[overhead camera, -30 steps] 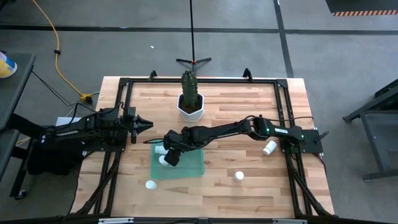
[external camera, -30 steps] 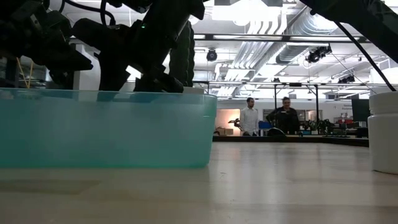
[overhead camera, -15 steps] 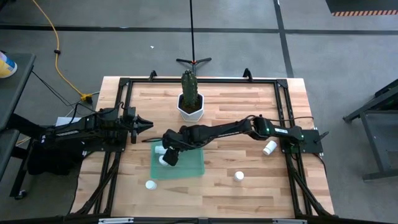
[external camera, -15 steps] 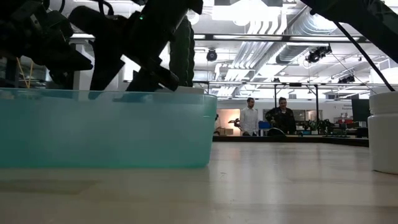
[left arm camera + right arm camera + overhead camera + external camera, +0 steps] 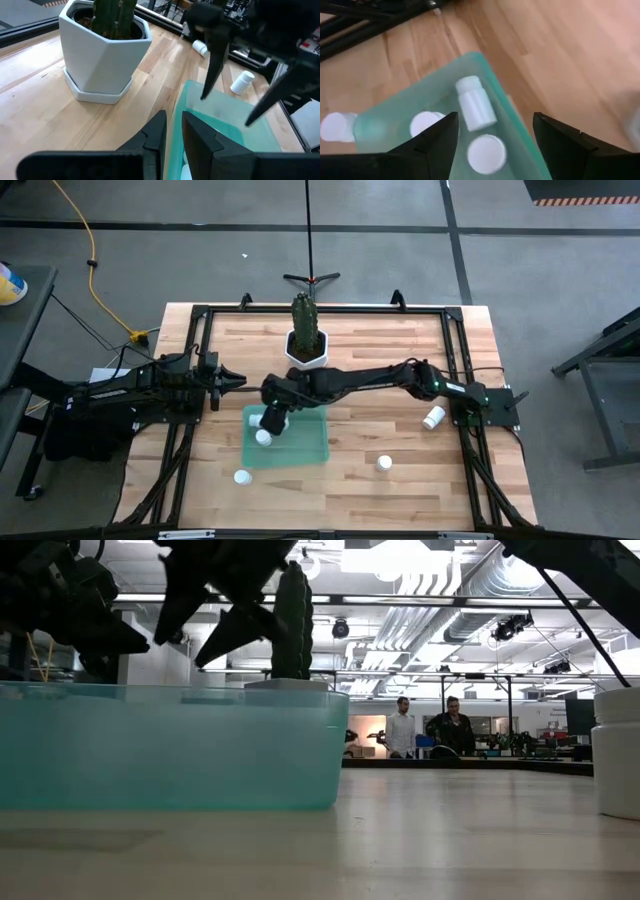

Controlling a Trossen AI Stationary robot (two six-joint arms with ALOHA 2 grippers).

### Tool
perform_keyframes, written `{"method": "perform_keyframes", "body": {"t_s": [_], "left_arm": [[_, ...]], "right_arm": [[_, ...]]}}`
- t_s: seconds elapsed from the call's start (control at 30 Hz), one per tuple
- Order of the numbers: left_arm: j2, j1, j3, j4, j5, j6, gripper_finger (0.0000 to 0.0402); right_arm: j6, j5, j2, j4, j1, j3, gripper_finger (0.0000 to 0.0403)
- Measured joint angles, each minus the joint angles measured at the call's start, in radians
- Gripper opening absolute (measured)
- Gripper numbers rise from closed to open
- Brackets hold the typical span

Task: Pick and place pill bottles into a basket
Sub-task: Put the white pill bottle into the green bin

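Note:
The teal basket sits at the table's near middle. In the right wrist view it holds three white pill bottles: one lying on its side and two standing on their bases. My right gripper hangs open above the basket's far left part, holding nothing; in the low view its fingers are clear above the rim. My left gripper waits slightly open at the left, level, pointing at the basket.
More pill bottles lie outside the basket: one near its left corner, one to the right and one by the right arm's base. A white hexagonal pot with a cactus stands just beyond the basket.
My right gripper has risen out of the basket, from between its walls to clear above the rim, and has drifted a little toward the table's far edge. The bottles in the basket have stayed where they were.

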State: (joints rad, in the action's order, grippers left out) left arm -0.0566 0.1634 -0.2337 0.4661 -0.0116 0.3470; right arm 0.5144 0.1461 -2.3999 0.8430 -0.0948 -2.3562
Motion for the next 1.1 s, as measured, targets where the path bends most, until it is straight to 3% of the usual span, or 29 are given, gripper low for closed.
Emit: {"method": "perform_keyframes", "body": {"t_s": [0.57, 0.9, 1.1], "left_arm": [[0.0, 0.0, 0.0, 0.0, 0.0, 0.0, 0.0097], [0.0, 0.0, 0.0, 0.0, 0.0, -0.001, 0.0097], [0.0, 0.0, 0.0, 0.0, 0.0, -0.001, 0.0097]], "right_arm": [[-0.052, 0.182, 0.22, 0.343, 0.003, 0.0, 0.0246], [-0.039, 0.179, 0.35, 0.701, -0.024, 0.0, 0.0246], [-0.017, 0.168, 0.419, 0.727, -0.053, 0.003, 0.0246]]}}
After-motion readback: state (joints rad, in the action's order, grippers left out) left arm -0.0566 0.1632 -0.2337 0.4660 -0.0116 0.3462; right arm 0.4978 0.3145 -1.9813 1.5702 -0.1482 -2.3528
